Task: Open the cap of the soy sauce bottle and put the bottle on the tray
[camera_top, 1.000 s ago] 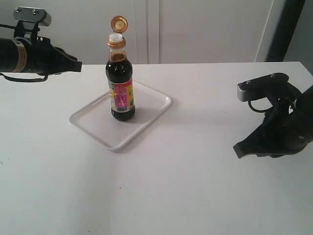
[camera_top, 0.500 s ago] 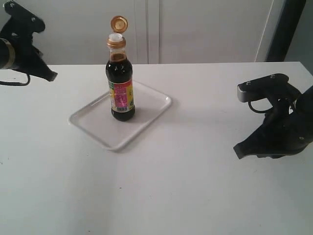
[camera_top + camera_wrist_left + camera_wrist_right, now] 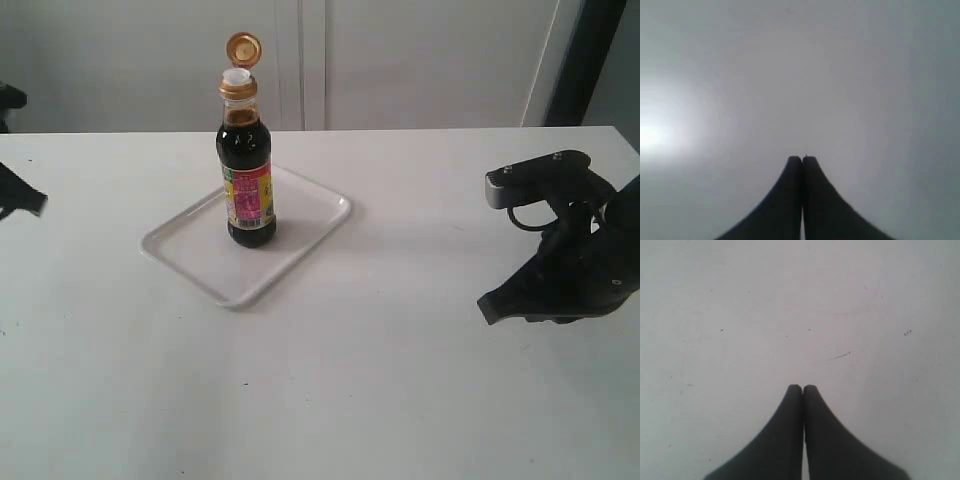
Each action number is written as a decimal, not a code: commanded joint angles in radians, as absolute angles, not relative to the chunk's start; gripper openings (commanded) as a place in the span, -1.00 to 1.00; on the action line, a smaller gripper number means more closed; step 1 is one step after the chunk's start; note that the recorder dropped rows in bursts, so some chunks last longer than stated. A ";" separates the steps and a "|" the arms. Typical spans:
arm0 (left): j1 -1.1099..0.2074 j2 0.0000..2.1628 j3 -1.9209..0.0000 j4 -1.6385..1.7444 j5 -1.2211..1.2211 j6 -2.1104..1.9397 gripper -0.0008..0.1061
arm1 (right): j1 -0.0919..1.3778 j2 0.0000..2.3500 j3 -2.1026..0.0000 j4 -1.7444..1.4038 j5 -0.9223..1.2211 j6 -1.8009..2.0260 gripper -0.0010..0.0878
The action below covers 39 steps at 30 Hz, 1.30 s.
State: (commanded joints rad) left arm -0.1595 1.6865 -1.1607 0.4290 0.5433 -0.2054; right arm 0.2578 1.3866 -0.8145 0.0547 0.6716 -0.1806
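Observation:
The soy sauce bottle (image 3: 247, 180) stands upright on the white tray (image 3: 305, 235), dark liquid inside and a pink, yellow and green label on its front. Its golden cap (image 3: 243, 48) is flipped up on its hinge, baring the white spout (image 3: 236, 76). My left gripper (image 3: 22, 200) shows only as a dark tip at the far left edge, well away from the bottle; in the left wrist view it (image 3: 801, 159) is shut on nothing over blank table. My right gripper (image 3: 490, 305) rests low at the right, also shut on nothing (image 3: 802, 387).
The white table (image 3: 380, 380) stretches around the tray. A pale wall with panel seams runs behind it, and a dark upright post (image 3: 580, 60) stands at the back right. The right arm's body (image 3: 560, 250) occupies the right side.
My left arm has pulled back from beside the bottle's neck to the far left edge, almost out of view. Bottle, tray and right arm have not moved.

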 joint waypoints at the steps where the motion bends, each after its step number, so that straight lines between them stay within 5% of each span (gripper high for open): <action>1: -0.160 1.687 -1.161 0.324 0.563 -0.121 -0.99 | 0.258 1.387 -0.815 0.055 0.672 -0.181 -0.98; 7: -0.160 1.687 -1.161 -0.020 0.666 0.151 -0.99 | 0.258 1.387 -0.816 0.011 0.720 -0.181 -0.98; 17: -0.160 1.570 -1.141 -0.099 0.663 0.190 -0.99 | 0.136 1.280 -0.816 -0.064 0.749 -0.113 -0.98; 39: -0.162 1.346 -0.917 -0.147 0.474 0.188 -0.99 | 0.098 0.759 -0.606 -0.067 0.396 -0.018 -0.98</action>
State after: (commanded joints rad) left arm -0.1617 1.3464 -0.9169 -0.1474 0.4736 0.1878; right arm 0.0985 0.7591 -0.6063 -0.0669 0.3962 -0.0178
